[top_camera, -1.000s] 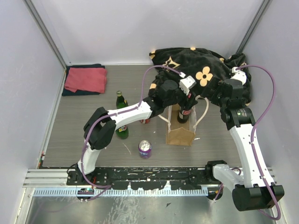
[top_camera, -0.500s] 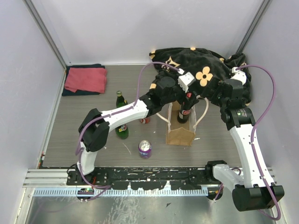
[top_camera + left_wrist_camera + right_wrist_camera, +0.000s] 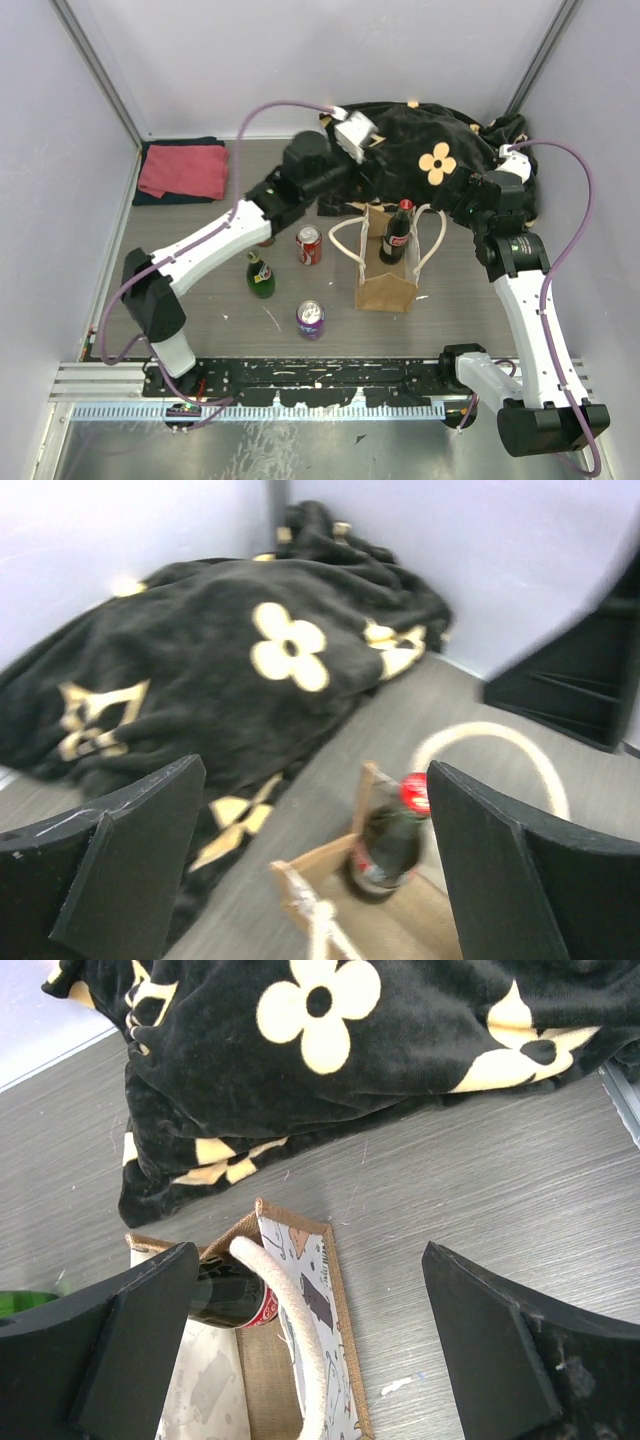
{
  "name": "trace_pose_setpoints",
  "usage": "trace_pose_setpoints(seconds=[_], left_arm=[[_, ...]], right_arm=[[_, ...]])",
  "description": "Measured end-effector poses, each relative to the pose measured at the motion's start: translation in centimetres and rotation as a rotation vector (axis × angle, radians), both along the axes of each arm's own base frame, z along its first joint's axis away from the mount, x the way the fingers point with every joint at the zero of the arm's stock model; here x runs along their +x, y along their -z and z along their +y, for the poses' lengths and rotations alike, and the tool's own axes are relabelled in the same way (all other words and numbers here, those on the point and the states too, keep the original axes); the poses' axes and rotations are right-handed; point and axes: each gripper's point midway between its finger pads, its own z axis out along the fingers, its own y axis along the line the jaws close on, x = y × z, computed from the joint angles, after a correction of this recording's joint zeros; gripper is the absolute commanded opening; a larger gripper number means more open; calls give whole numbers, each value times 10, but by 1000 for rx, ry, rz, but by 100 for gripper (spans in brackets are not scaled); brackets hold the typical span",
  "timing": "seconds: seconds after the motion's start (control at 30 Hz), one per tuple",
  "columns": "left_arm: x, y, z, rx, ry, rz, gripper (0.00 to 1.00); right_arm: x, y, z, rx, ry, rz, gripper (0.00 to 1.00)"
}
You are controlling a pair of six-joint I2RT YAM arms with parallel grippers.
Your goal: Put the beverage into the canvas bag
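The canvas bag (image 3: 386, 283) stands upright at the table's middle, its cream handles (image 3: 435, 240) splayed out. A dark cola bottle (image 3: 397, 233) with a red cap stands inside it, touched by neither gripper. My left gripper (image 3: 372, 172) hovers open above and behind the bag, over the blanket's edge. In the left wrist view the bottle (image 3: 386, 842) and the bag's rim (image 3: 318, 858) lie below the open, empty left gripper (image 3: 312, 780). My right gripper (image 3: 310, 1255) is open and empty above the bag's right side (image 3: 318, 1290), with the bottle (image 3: 225, 1298) under the handle (image 3: 290, 1310).
A black flower-patterned blanket (image 3: 440, 150) is heaped at the back right. A red can (image 3: 309, 245), a green bottle (image 3: 261, 275) and a purple can (image 3: 310, 319) stand left of the bag. A red towel (image 3: 184, 170) lies at the back left.
My left gripper opened, let go of the cola bottle and drew up and back to the left. The bottle stays standing in the bag. The right arm has barely moved.
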Motion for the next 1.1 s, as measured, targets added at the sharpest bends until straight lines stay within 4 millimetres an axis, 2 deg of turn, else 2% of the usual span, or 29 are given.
trace_pose_setpoints(seconds=[0.13, 0.2, 0.3, 0.33, 0.4, 0.5, 0.6, 0.7, 0.8, 0.9, 1.03, 1.1], left_arm=[[53, -15, 66, -24, -165, 24, 100], [81, -18, 110, -31, -277, 34, 100], [98, -8, 172, -19, -418, 56, 100], [94, -1, 191, -8, -455, 70, 100], [78, 12, 215, 10, -491, 93, 99], [37, 31, 240, 34, -496, 122, 99], [-6, 33, 260, 24, -482, 113, 98], [-37, 22, 275, -6, -474, 80, 98], [-61, 17, 286, -28, -463, 58, 98], [-79, 28, 290, -35, -438, 76, 98], [-93, 67, 288, -16, -410, 168, 98], [-97, 94, 286, 4, -405, 234, 98]], right_arm=[[-1, 1, 0, 0, -1, 5, 100], [-1, 1, 1, 2, -3, 6, 100], [-1, 3, 1, 3, -6, 12, 100], [-2, 3, 1, 3, -6, 14, 100], [-2, 3, 1, 3, -7, 16, 100], [-3, 5, 1, 3, -8, 25, 100], [-5, 7, 2, 5, -13, 34, 100], [-7, 8, 3, 7, -18, 38, 100], [-12, 9, 4, 10, -22, 38, 100], [-16, 9, 4, 13, -22, 32, 100], [-18, 13, 4, 18, -23, 39, 100], [-18, 17, 5, 21, -23, 48, 100]])
